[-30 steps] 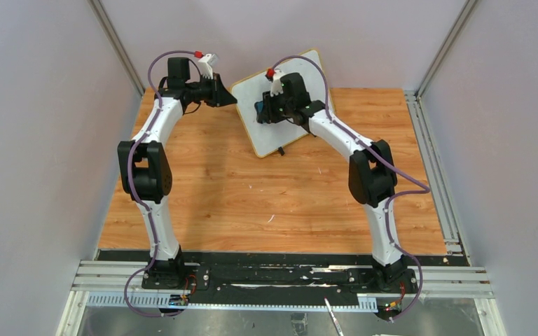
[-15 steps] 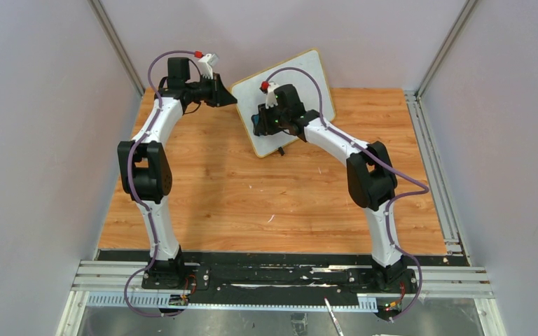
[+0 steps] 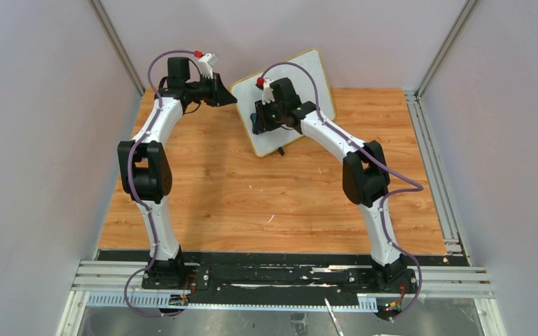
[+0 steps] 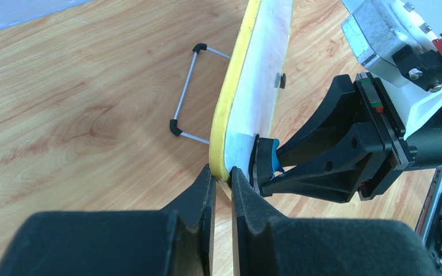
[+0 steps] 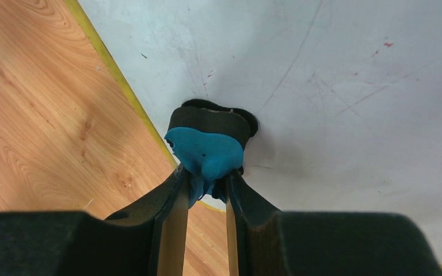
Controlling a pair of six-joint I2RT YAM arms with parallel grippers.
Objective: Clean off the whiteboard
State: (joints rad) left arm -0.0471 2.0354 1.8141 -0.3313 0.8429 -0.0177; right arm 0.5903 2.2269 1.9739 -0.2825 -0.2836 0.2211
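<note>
Jaws of your left gripper (image 4: 221,177) pinch the whiteboard (image 4: 262,69) by its yellow edge as it stands tilted at the far side of the table (image 3: 252,203). Your right gripper (image 5: 207,181) clamps a blue eraser (image 5: 207,150) against its white face.

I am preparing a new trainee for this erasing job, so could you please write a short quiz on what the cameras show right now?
1. True or false: the left gripper is shut on a corner of the whiteboard, steadying it.
2. What does the right gripper hold against the board? A) a marker B) the blue eraser C) a folded cloth
3. Fill in: in the right wrist view, the faint marks left on the board are ____ in colour.
Key: 1 true; 2 B; 3 mostly grey.
</note>
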